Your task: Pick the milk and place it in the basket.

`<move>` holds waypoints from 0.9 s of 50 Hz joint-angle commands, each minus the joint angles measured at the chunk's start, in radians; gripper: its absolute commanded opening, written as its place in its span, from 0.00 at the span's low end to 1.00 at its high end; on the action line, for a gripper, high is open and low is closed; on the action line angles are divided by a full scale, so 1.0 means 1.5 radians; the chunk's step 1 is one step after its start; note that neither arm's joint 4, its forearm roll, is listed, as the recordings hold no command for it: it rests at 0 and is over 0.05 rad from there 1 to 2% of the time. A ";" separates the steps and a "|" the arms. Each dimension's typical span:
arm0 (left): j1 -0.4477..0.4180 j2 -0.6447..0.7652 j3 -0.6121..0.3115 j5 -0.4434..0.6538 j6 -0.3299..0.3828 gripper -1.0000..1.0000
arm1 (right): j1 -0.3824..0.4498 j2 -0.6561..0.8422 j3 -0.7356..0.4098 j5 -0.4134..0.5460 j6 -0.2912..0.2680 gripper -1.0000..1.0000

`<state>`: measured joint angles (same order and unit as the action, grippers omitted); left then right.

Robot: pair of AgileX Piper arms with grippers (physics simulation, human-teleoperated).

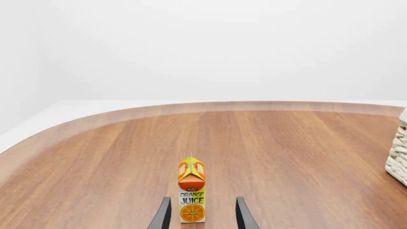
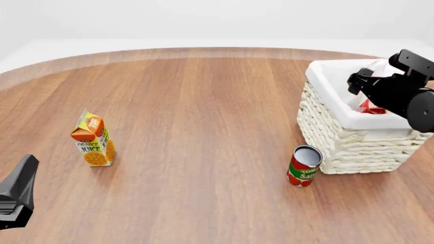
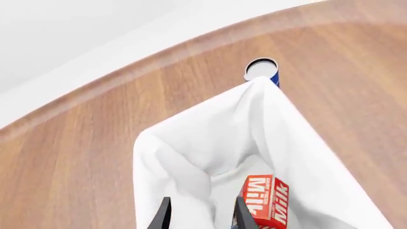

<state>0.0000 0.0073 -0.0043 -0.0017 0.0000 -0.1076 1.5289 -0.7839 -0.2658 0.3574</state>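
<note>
The milk (image 3: 265, 200) lies inside the basket (image 2: 339, 147), down on the white cloth liner (image 3: 210, 143). In the right wrist view its red top with the white "Milk" lettering faces up toward the camera, and the carton looks tilted rather than upright; its lower part is cut off by the frame's edge, so its long axis cannot be told for sure. In the front view only a scrap of red shows behind the right gripper (image 3: 199, 214), which hangs over the basket's opening with its fingers spread and nothing between them, the carton just beside one finger. A red-and-green can (image 2: 303, 166) stands on the tabletop (image 2: 203, 101) just in front of the basket. Well apart, on the left side, an orange juice carton (image 2: 93, 140) stands upright. The left gripper (image 1: 201, 214) sits low near it, fingers spread either side of the carton in the wrist view, not touching.
</note>
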 commanded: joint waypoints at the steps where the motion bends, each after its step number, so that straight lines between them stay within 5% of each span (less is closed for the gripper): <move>1: 0.000 0.000 0.000 0.000 0.000 1.00 | -0.003 -0.004 -0.004 0.000 -0.001 1.00; 45: 0.000 0.000 0.000 0.000 0.000 1.00 | -0.001 -0.019 -0.032 0.024 -0.052 1.00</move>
<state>0.0000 0.0073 -0.0043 -0.0017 0.0000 -0.1083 1.5050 -0.8230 -0.2387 0.3028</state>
